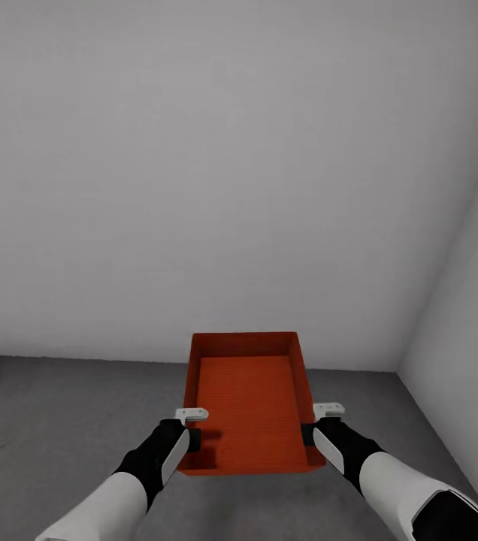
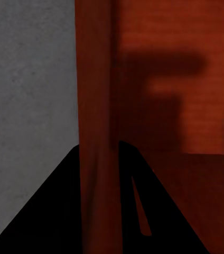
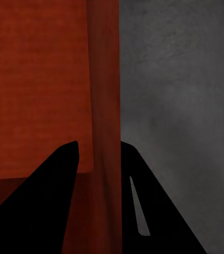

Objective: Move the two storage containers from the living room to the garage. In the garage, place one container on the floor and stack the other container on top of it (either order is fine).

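Note:
One red-orange storage container (image 1: 250, 406) sits open-top and empty between my two arms, over the dark grey concrete floor (image 1: 66, 421) of the garage. My left gripper (image 1: 192, 430) is shut on its left side wall, dark fingers straddling the rim (image 2: 95, 159). On the opposite side wall my right gripper (image 1: 316, 427) is shut in the same way, with the wall (image 3: 105, 132) between its fingers. Whether the container rests on the floor or hangs just above it, I cannot tell.
A plain pale grey wall (image 1: 216, 165) rises close ahead. A second wall (image 1: 472, 315) meets it in a corner at the right. Bare concrete spreads to the left of the container.

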Robot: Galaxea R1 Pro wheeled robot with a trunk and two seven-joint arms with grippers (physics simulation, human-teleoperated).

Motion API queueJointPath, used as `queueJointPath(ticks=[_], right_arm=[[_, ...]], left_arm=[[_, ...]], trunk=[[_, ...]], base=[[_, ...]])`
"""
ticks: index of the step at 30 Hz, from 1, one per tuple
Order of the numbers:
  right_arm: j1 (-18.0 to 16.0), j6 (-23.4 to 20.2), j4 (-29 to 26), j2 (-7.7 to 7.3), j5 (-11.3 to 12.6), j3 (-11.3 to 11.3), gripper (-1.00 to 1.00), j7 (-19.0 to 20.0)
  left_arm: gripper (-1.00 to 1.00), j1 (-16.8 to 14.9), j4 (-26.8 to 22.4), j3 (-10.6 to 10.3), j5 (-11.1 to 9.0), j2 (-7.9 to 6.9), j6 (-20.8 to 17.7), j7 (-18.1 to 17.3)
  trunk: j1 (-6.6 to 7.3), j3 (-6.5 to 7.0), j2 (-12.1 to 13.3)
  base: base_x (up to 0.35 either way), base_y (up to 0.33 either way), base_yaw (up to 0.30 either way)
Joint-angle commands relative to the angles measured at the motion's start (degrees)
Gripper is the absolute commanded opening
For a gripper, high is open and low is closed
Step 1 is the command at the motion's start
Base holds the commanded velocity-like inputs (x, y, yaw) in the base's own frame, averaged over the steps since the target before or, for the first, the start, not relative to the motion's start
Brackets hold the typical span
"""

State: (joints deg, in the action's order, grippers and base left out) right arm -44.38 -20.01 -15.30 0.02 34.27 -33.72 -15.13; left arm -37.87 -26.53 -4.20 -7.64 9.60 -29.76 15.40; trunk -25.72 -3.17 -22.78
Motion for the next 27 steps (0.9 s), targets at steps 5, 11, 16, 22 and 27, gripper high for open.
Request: queueJointPath(ticks=[5, 11, 16, 22, 27], right_arm=[[-0.1, 0.0, -0.9, -0.02, 1.0, -1.1, -1.0, -0.3], [-0.1, 0.0, -0.9, -0.02, 1.0, -1.1, -1.0, -0.3], [-0.1, 0.0, -0.9, -0.02, 1.0, -1.1, -1.0, -0.3], [-0.1, 0.0, -0.9, -0.02, 1.0, -1.1, -1.0, -0.3], [-0.1, 0.0, -0.9, 0.09, 1.0, -1.1, -1.0, -0.3]], left_arm=[[-1.0, 0.0, 1.2, -0.6, 1.0, -0.38, -0.7, 1.0], [-1.0, 0.0, 1.2, -0.6, 1.0, -0.38, -0.7, 1.0], [-1.0, 0.0, 1.2, -0.6, 1.0, -0.38, -0.7, 1.0], [-1.0, 0.0, 1.2, -0.6, 1.0, -0.38, -0.7, 1.0], [-1.0, 0.0, 1.1, -0.6, 1.0, -0.38, -0.7, 1.0]], trunk=[[-0.07, -0.13, -0.1], [-0.07, -0.13, -0.1], [-0.07, -0.13, -0.1], [-0.07, -0.13, -0.1], [-0.07, -0.13, -0.1]], base=[[0.292, 0.0, -0.292], [0.292, 0.0, -0.292], [0.292, 0.0, -0.292], [0.283, 0.0, -0.199], [0.249, 0.0, 0.03]])
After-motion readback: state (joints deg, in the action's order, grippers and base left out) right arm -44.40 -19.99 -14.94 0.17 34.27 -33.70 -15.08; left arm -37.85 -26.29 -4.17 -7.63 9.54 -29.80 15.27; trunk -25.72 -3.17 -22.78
